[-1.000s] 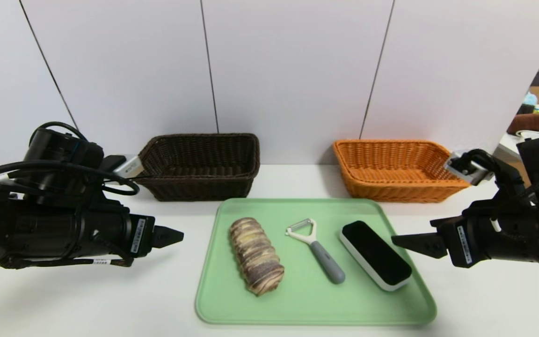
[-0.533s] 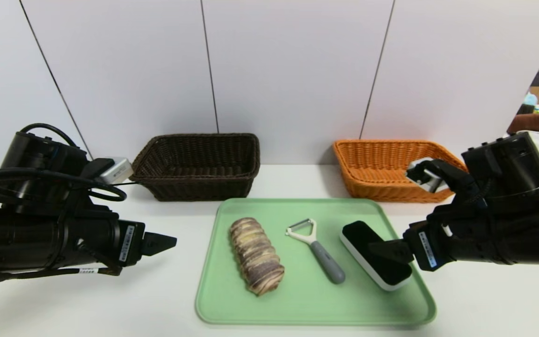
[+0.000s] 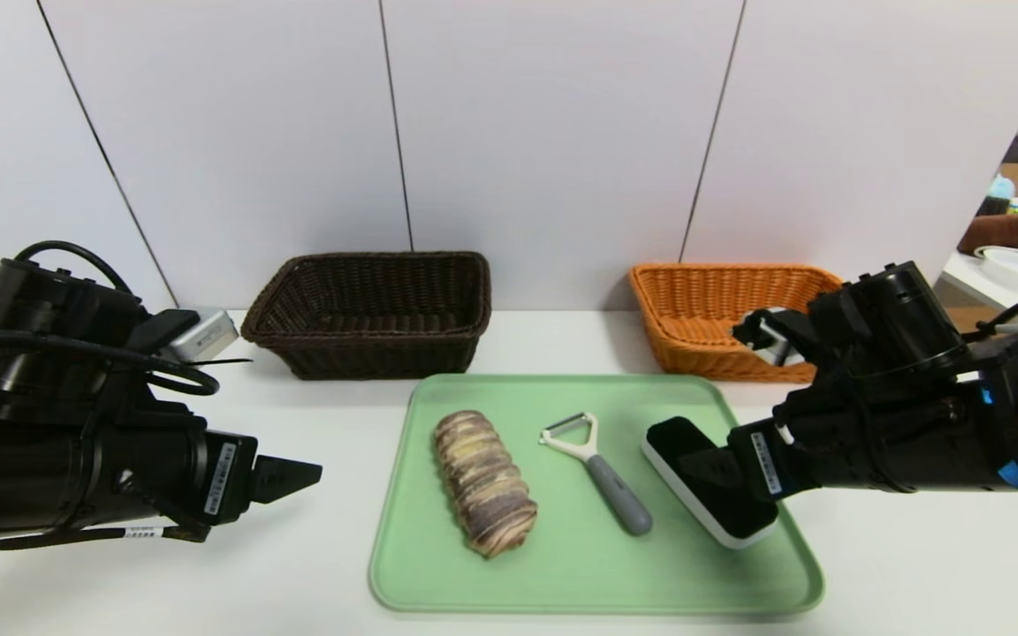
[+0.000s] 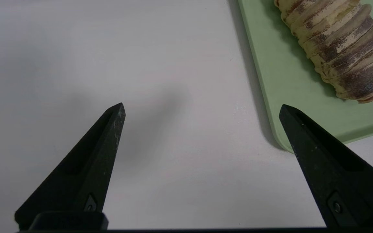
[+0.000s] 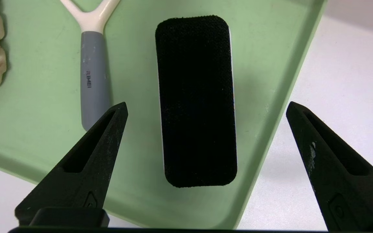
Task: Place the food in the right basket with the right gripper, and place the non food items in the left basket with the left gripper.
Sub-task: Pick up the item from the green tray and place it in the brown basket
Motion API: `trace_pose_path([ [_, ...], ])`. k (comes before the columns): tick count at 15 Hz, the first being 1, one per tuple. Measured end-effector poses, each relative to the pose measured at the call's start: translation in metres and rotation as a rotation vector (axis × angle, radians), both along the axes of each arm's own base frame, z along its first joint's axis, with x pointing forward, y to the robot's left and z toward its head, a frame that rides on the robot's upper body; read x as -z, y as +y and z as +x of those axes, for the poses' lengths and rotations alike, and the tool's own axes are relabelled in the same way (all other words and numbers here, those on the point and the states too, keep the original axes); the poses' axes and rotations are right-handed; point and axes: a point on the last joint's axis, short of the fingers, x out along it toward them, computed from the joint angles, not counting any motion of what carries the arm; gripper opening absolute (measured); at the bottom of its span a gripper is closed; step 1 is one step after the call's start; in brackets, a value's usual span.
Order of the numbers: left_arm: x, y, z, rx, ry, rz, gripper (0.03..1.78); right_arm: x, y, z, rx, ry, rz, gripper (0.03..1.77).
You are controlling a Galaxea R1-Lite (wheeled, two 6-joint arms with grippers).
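The marbled brown food (image 3: 484, 481) lies on the left of the green tray (image 3: 421, 565), also in the left wrist view (image 4: 342, 51). A white peeler with a grey handle (image 3: 597, 468) (image 5: 91, 81) lies mid-tray. To its right is the black-topped brush (image 3: 708, 495) (image 5: 196, 64). My right gripper (image 3: 705, 470) (image 5: 206, 106) hovers open over the brush, one finger on each side, touching nothing. Left of the tray, my left gripper (image 3: 306, 473) (image 4: 202, 108) is open and empty above bare table. The dark left basket (image 3: 376, 314) and the orange right basket (image 3: 721, 318) stand behind the tray.
Everything rests on a white table (image 3: 208, 574) with a white panelled wall close behind the baskets. The tray's raised rim (image 5: 270, 97) runs just beside the brush. Beyond the table's right edge is another table with clutter (image 3: 1013, 230).
My right arm has swung left from beside the tray to over the brush. My left arm has drawn back slightly to the left. Both grippers stayed open.
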Motion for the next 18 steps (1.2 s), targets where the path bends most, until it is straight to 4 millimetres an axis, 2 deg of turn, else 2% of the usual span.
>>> trace_pose_path([
  [9, 0.001, 0.001, -0.002, -0.001, 0.002, 0.0, 1.69, 0.022, 0.014, 0.019, 0.014, 0.073, -0.046, 1.7],
  [18, 0.001, 0.001, -0.002, -0.001, 0.0, -0.004, 1.69, 0.028, 0.022, 0.028, -0.003, 0.171, -0.109, 1.7],
])
